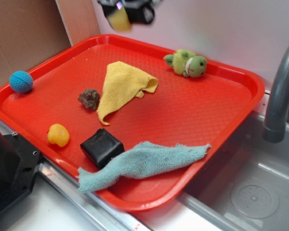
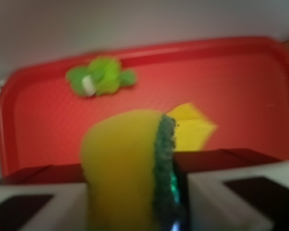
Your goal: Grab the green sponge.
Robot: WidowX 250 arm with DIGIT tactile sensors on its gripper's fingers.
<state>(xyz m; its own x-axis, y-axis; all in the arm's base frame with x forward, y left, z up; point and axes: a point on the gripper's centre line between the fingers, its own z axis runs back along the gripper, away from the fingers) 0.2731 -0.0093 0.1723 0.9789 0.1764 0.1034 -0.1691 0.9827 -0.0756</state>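
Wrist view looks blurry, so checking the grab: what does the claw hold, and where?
The claw grips the green sponge by its lower part.

Sponge [image 2: 127, 168] above tray [image 1: 221, 125]

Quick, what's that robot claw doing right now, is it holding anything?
Gripper: closed on the green sponge, held up above the red tray.
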